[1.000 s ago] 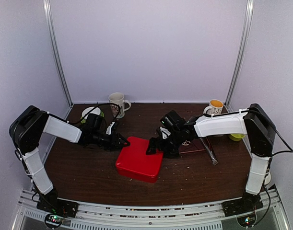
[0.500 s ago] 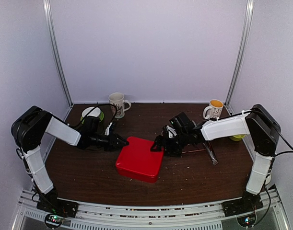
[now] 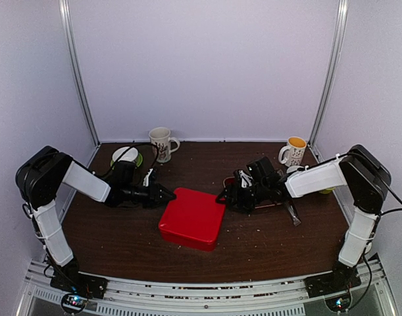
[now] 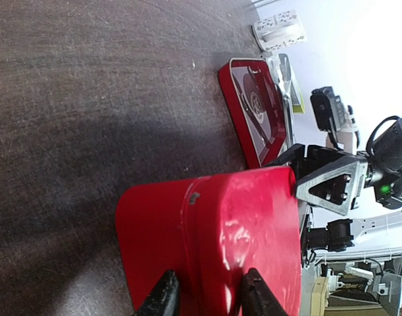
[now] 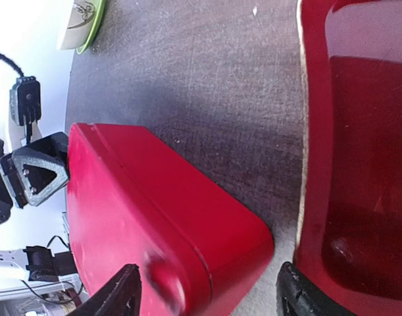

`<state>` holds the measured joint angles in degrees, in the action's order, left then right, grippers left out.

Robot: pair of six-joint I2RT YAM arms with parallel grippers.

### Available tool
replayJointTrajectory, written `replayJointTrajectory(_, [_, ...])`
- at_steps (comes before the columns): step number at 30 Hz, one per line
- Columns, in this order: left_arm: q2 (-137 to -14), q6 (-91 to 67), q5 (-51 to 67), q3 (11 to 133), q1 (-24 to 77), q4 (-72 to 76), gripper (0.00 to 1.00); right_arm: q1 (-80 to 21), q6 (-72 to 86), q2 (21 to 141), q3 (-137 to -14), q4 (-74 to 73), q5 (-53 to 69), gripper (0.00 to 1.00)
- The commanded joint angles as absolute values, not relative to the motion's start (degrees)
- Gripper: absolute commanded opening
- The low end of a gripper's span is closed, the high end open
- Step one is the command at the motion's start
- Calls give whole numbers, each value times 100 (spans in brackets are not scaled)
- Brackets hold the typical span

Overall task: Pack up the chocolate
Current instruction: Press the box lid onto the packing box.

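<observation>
A red box (image 3: pixel 192 219) sits shut in the middle of the dark wooden bench (image 3: pixel 122 237), and both arms reach in to it from either side. The left hand (image 3: pixel 170 194) meets the box's far left corner. In its wrist view its two dark fingers (image 4: pixel 162 296) are only a little way apart, with the box's glossy red surface between them, but I cannot tell whether they pinch it or merely lie against it. The right hand (image 3: pixel 224 195) is at the box's far right corner with its fingers (image 5: pixel 115 296) spread wide. One tip lies over the corner of the box and the other over the edge of a shallow red tray (image 5: pixel 358 131), with the box's side and a little bare bench between them, so this hand holds nothing. The tray lies flat just beside the box, under the right arm (the left wrist view shows a round mark printed inside it). None of the chocolate shows in any view, so I cannot say where it is. Pale specks (image 3: pixel 253 230) dot the bench in front of the box, too small to name. At the back stand a white mug (image 3: pixel 161 143) and, well to its right, a mug with an orange inside (image 3: pixel 295 150). A white and green dish (image 3: pixel 126 155) lies behind the left arm, and a yellow-green bowl (image 3: pixel 326 188) peeks out behind the right one.
</observation>
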<state>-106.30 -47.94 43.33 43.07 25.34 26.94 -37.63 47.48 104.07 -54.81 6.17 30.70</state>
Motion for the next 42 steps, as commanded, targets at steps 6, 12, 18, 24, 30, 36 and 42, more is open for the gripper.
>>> replayJointTrajectory(6, [-11035, -4600, 2689, 4048, 2372, 703, 33, -3733, 4051, 9406, -5211, 602, 2849, 53])
replayJointTrajectory(12, [-10957, -4547, 2556, 4123, 2417, 588, 33, -3919, 4446, 9786, -5024, 1864, 3985, 12])
replayJointTrajectory(18, [-10973, -4567, 2529, 4210, 2512, 589, 33, -3965, 4984, 10291, -4605, 3429, 4429, 0])
replayJointTrajectory(24, [-10877, -4579, 2487, 4210, 2562, 582, 33, -3973, 5431, 11000, -4471, 4405, 4613, 0])
replayJointTrajectory(30, [-10489, -4419, 2468, 4407, 2673, 227, 36, -3981, 5384, 11349, -4478, 4220, 4495, 0])
replayJointTrajectory(36, [-9691, -3935, 2058, 5017, 2986, -931, 51, -4020, 4511, 11320, -5057, 2210, 4098, 0])
replayJointTrajectory(42, [-9412, -3760, 1957, 5507, 3260, -1273, 61, -4025, 4402, 11319, -5152, 1966, 4020, 0])
